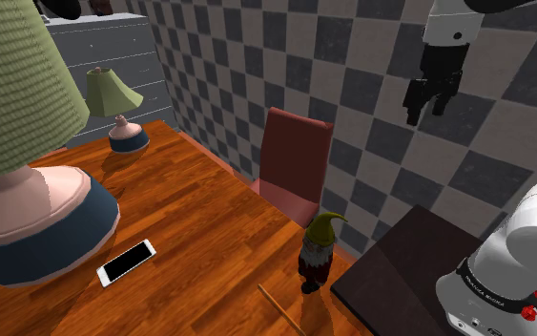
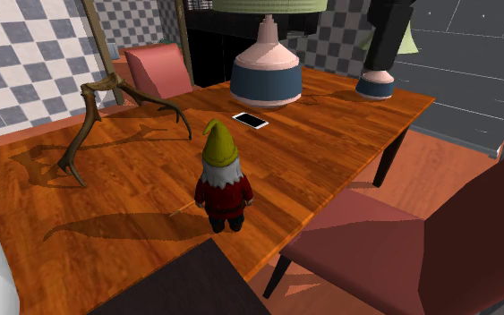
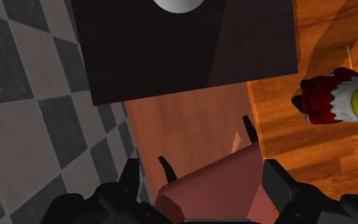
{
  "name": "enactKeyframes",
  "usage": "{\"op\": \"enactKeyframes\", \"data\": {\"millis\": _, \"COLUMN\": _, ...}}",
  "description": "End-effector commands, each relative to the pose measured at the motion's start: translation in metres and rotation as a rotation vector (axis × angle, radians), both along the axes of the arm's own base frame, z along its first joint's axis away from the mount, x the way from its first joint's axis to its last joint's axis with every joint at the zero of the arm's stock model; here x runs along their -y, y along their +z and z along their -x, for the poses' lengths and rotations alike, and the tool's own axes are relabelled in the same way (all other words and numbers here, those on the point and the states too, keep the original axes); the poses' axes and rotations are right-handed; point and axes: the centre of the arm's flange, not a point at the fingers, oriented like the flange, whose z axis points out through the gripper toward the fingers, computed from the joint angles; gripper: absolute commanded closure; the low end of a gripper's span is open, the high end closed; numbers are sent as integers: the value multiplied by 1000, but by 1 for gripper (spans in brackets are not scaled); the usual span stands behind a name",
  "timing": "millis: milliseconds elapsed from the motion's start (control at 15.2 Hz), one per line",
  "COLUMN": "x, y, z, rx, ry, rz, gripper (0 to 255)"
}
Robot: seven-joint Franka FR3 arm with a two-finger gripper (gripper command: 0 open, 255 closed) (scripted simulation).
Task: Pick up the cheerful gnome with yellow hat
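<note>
The gnome [image 2: 223,174] stands upright near the bench [image 2: 330,134] edge, probably light, stiff and top-heavy, best pinched across its red body by the wide-open claw [image 1: 431,103] hanging well above.

Grey checkered wall [image 1: 371,76] behind a glossy wooden table [image 1: 199,220]. One red chair [image 1: 295,157] is tucked at its edge, a second chair [image 2: 402,251] sits alongside, and there's reddish floor [image 2: 424,179] underneath.
</note>
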Motion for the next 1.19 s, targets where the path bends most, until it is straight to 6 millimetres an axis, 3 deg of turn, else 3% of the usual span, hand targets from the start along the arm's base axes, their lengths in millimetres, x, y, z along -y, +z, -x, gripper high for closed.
{"op": "enactKeyframes", "data": {"millis": 0, "x": 0, "y": 0, "z": 0, "rx": 0, "ry": 0, "rz": 0, "gripper": 0}}
{"op": "enactKeyframes", "data": {"millis": 1122, "x": -177, "y": -96, "z": -15, "rx": -26, "ry": 3, "rz": -172, "gripper": 0}}
